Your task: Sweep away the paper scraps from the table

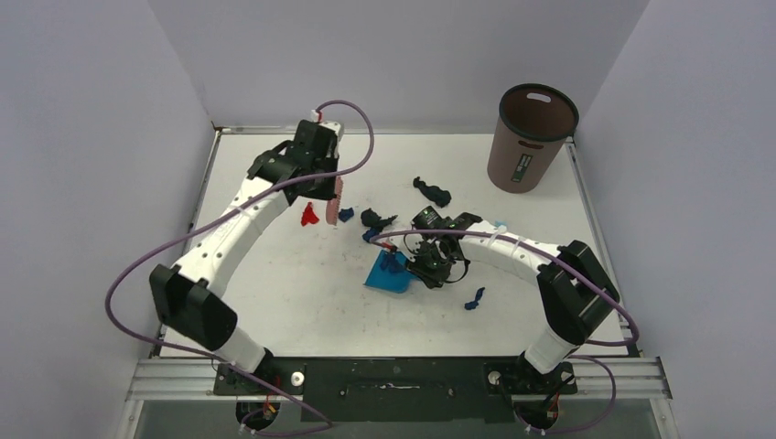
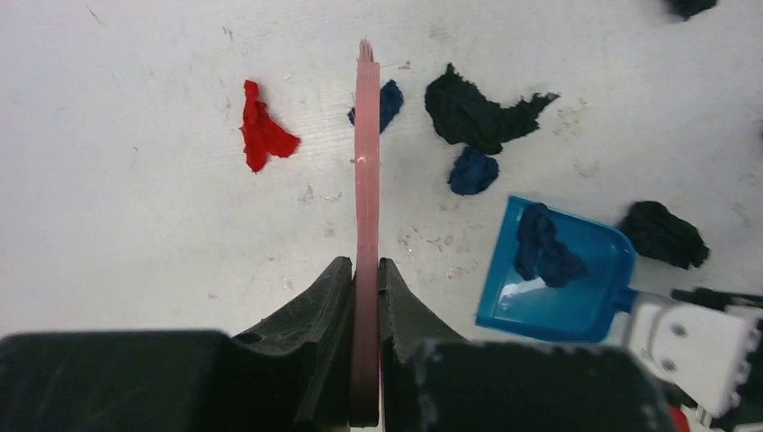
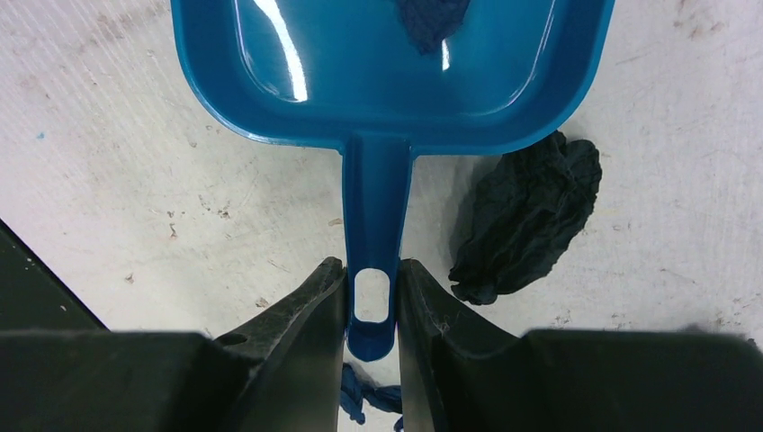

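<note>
Little is done: one dark-blue scrap (image 2: pixel 540 243) is held in the blue dustpan (image 2: pixel 576 297), gripped by the right hand (image 3: pixel 372 274). The pink brush (image 2: pixel 365 153) is clamped in the left hand (image 2: pixel 364 265); other paper scraps (image 2: pixel 481 112) are strewn mid-frame on the tabletop (image 2: pixel 135 225).

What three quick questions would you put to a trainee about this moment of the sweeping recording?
1. True or false: the left gripper is shut on the brush.
2. What lies in the dustpan? A nothing; B a dark blue scrap; C the brush.
3. Which gripper holds the dustpan by its handle?

Key: 1 true; 2 B; 3 the right gripper.
</note>
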Action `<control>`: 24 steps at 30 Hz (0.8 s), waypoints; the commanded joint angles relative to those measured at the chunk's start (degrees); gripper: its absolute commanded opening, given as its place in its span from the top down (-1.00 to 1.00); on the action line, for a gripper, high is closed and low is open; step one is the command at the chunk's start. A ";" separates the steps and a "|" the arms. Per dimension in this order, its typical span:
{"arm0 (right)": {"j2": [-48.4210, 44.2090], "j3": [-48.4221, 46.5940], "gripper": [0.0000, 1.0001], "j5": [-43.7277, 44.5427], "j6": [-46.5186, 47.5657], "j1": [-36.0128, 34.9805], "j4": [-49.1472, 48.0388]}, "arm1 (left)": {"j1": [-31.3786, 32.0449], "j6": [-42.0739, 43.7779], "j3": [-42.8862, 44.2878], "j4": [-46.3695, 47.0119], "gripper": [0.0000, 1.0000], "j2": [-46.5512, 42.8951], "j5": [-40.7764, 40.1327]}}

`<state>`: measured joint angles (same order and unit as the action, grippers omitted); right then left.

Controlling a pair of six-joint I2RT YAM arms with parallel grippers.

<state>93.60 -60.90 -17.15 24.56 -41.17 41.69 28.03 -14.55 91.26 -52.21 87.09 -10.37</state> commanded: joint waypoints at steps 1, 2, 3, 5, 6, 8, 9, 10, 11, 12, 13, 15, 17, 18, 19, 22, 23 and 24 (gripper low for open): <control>-1.77 -0.71 0.74 2.10 -2.60 1.75 0.63 | 0.62 4.01 8.87 -3.76 1.00 7.97 -7.73; -1.68 -0.71 0.74 2.36 -2.99 2.16 0.44 | 0.77 3.85 12.07 -6.01 1.00 10.61 -10.07; -1.59 -0.71 0.74 2.50 -3.15 2.49 0.36 | 0.74 3.82 15.09 -8.06 1.00 12.88 -12.33; -1.22 -0.71 0.74 3.10 -3.47 2.95 0.13 | 0.71 4.86 19.11 -9.11 1.00 16.26 -14.35; -0.90 -0.82 0.74 3.57 -3.76 3.20 -0.12 | 0.75 5.74 20.40 -8.54 1.00 17.61 -14.31; 0.16 -1.47 0.74 3.91 -4.03 3.67 -0.21 | 0.78 7.22 23.69 -8.22 1.00 21.44 -13.21; 0.83 -2.01 0.74 4.13 -4.19 4.05 -0.25 | 0.88 7.77 25.73 -8.74 1.00 22.64 -13.08; 1.52 -2.47 0.74 4.37 -4.52 4.40 -0.29 | 1.02 8.28 28.32 -9.74 1.00 25.55 -13.25; 2.33 -3.05 0.74 4.33 -4.70 4.90 -0.38 | 1.20 8.91 31.74 -10.95 1.00 27.72 -13.55; 3.19 -3.65 0.74 4.24 -4.82 5.34 -0.29 | 1.39 9.41 34.32 -12.43 1.00 30.00 -14.12; 4.08 -4.22 0.74 4.02 -4.95 5.79 -0.23 | 1.65 9.81 37.09 -13.98 1.00 32.32 -14.87; 5.96 -5.48 0.74 3.21 -5.11 6.40 -0.13 | 2.13 9.84 40.30 -16.21 1.00 35.36 -16.07; 7.06 -6.37 0.74 2.65 -5.53 6.59 -0.16 | 2.29 9.65 39.64 -15.72 1.00 35.98 -14.81; 7.60 -6.80 0.74 2.36 -5.64 6.54 -0.14 | 2.29 9.29 39.30 -15.72 1.00 36.37 -13.99; 8.15 -7.24 0.73 2.14 -5.64 6.58 -0.12 | 2.36 8.95 39.26 -16.13 1.00 36.84 -13.08; 8.92 -7.93 0.73 1.79 -5.58 6.67 -0.09 | 2.46 7.68 38.75 -17.61 1.00 37.97 -8.60; 8.96 -7.99 0.73 1.66 -5.56 6.60 -0.05 | 2.53 7.24 37.88 -17.64 1.00 37.81 -6.69; 8.90 -8.12 0.72 1.55 -5.50 6.62 0.09 | 2.60 6.77 36.82 -17.20 1.00 37.35 -4.38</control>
<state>102.21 -66.48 -14.94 19.81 -34.59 42.02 30.39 -6.44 128.55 -67.88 125.43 -21.52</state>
